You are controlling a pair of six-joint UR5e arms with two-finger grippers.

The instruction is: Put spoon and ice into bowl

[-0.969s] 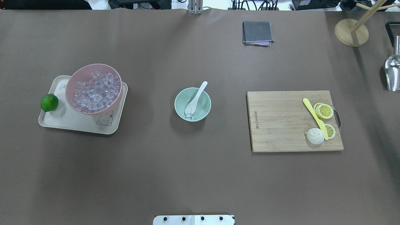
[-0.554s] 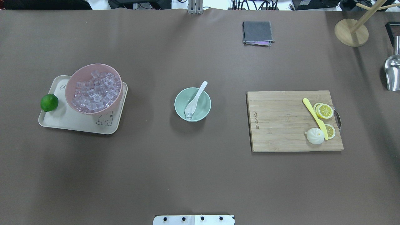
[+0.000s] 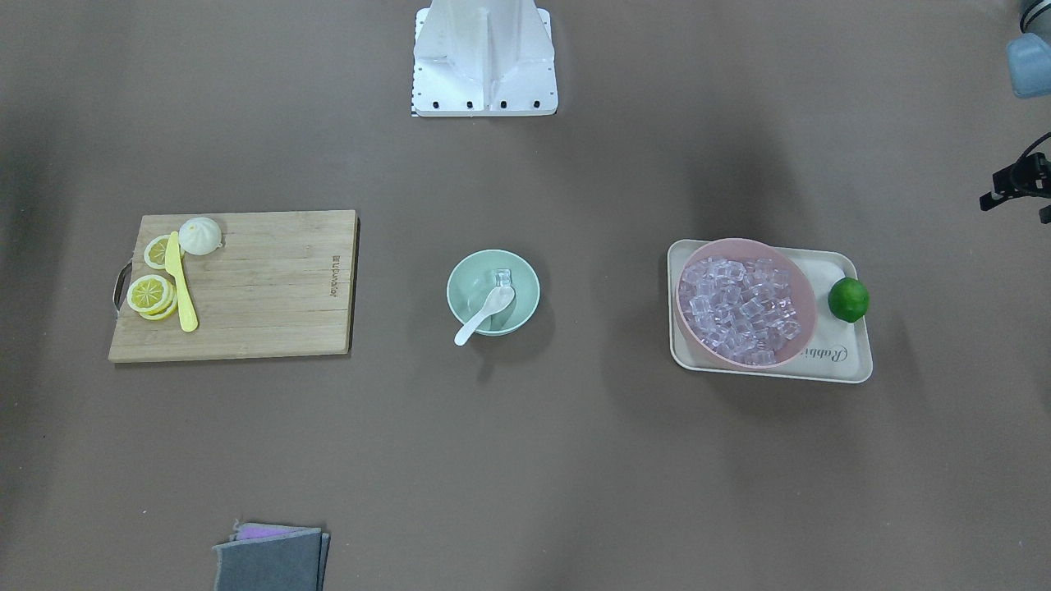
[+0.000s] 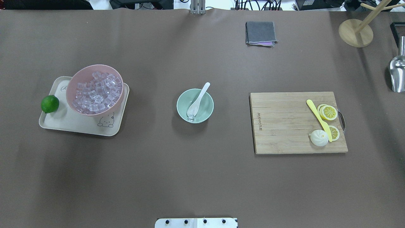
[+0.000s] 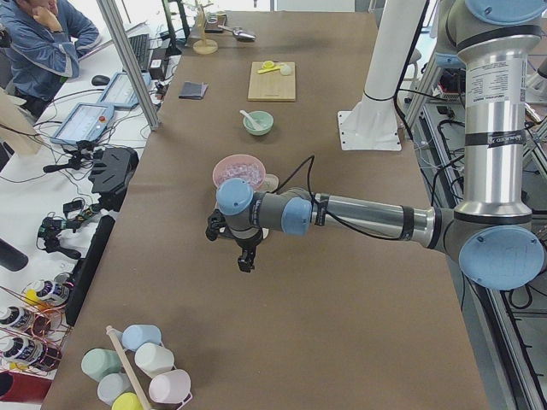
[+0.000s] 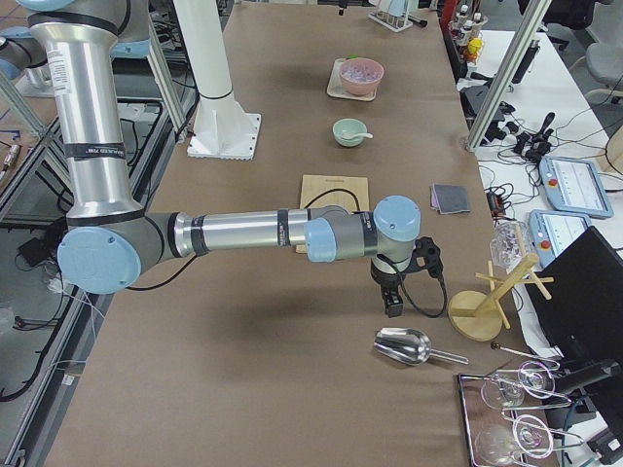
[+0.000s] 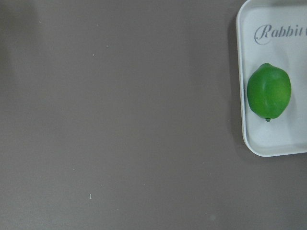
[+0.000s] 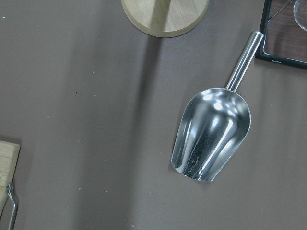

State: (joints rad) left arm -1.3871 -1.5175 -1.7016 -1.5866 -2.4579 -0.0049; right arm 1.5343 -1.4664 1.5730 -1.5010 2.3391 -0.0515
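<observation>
The spoon (image 4: pixel 198 98) and the ice (image 3: pixel 501 277) are lying in the bowl (image 4: pixel 182 104) at mid-worktop (image 4: pixel 202 174), exactly as one second earlier, and nothing around the bowl is shifting. The spoon's handle is leaning out over the bowl's rim. The left gripper (image 5: pixel 245 259) is hanging downward well beyond the bowl, past the tray (image 4: pixel 79 128). The right gripper (image 6: pixel 392 304) is hanging likewise on the bowl's opposite side, past the cutting board (image 4: pixel 284 126). How far either set of jaws is parted cannot be told.

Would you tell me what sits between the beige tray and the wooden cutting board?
Only the green bowl, holding the spoon and an ice cube, as the overhead view shows.
</observation>
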